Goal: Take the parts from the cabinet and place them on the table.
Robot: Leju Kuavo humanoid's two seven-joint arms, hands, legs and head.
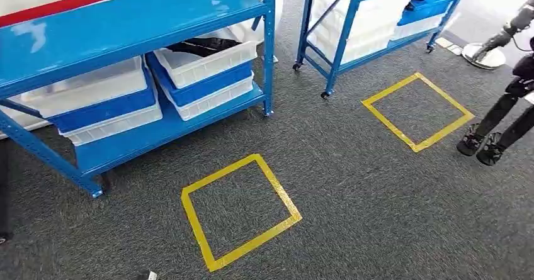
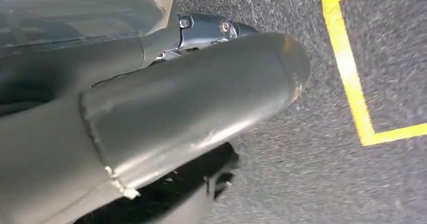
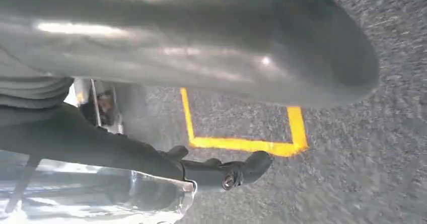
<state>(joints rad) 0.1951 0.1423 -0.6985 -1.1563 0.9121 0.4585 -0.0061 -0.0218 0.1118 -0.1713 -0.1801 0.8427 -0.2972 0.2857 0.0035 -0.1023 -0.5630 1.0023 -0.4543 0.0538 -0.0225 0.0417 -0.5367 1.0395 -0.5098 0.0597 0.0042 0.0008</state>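
1. Parts [image 1: 200, 46]: dark shapes lying in the top white bin [image 1: 211, 63] on the lower shelf of the blue cabinet [image 1: 126, 16], far left in the head view. They're too small to make out what they are.
2. That white bin sits on top of a blue bin [image 1: 203, 84], and there's a second white-and-blue stack [image 1: 94, 100] just beside it on the same shelf.
3. Over on the right stands a second blue rack [image 1: 352, 22] on castors, loaded with white bins, well apart from the first.
4. Down on the grey carpet [image 1: 352, 185] there's a yellow tape square [image 1: 236, 211] right in front of the cabinet, and another yellow square [image 1: 417, 111] in front of the second rack.
5. At the right edge, a dark-legged figure [image 1: 497, 129] stands beside that far square.
6. Left hand [image 2: 191, 108]: it hangs over the carpet near a corner of yellow tape, the thick grey thumb across the picture and the dark fingers [image 2: 201, 181] in shadow beneath it. I can't tell whether they're spread or curled.
7. Right hand [image 3: 201, 43]: it's over the carpet too, with the dark fingers [image 3: 221, 172] stretched out and well clear of the thumb. Carpet and tape show in the gap, and there's nothing in the grasp.
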